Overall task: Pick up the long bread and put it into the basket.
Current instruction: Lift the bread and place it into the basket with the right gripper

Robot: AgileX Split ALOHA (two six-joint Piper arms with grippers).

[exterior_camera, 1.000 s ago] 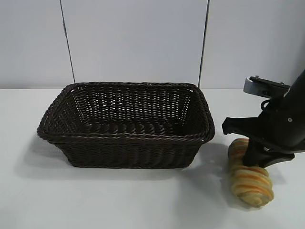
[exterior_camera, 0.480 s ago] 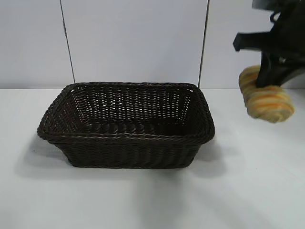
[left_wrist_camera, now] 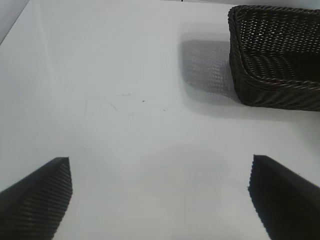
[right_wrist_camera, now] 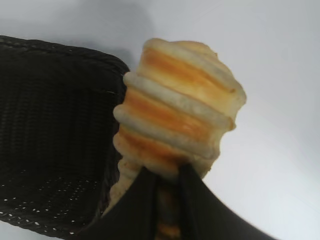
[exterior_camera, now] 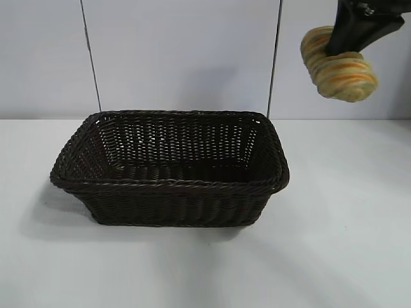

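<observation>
The white worktop (exterior_camera: 347, 244) carried only the basket (exterior_camera: 170, 168), which sat left of centre in the exterior view, its hollow dark and, as far as could be seen, with nothing in it. High above the worktop, up and to the right of the basket's right rim, hung the long bread (exterior_camera: 338, 63), clamped near its middle by the right end effector (exterior_camera: 347, 43), whose black fingers pinched narrowly into the loaf so that both rounded ends stuck out free. In the right wrist view the long bread (right_wrist_camera: 175, 120) stood beside the basket's corner (right_wrist_camera: 55, 135), not over its hollow. The left end effector (left_wrist_camera: 160, 192) was parked low over bare worktop, its fingers spread wide and holding nothing, with the basket's end wall (left_wrist_camera: 275, 75) well ahead of it.

The step in hand appeared to be the carry: the loaf was lifted clear but not yet above the basket. The next move would call for travel leftward past the braided rim, then a descent into the hollow before the grip was eased, lest the loaf strike the rim or tumble out.
</observation>
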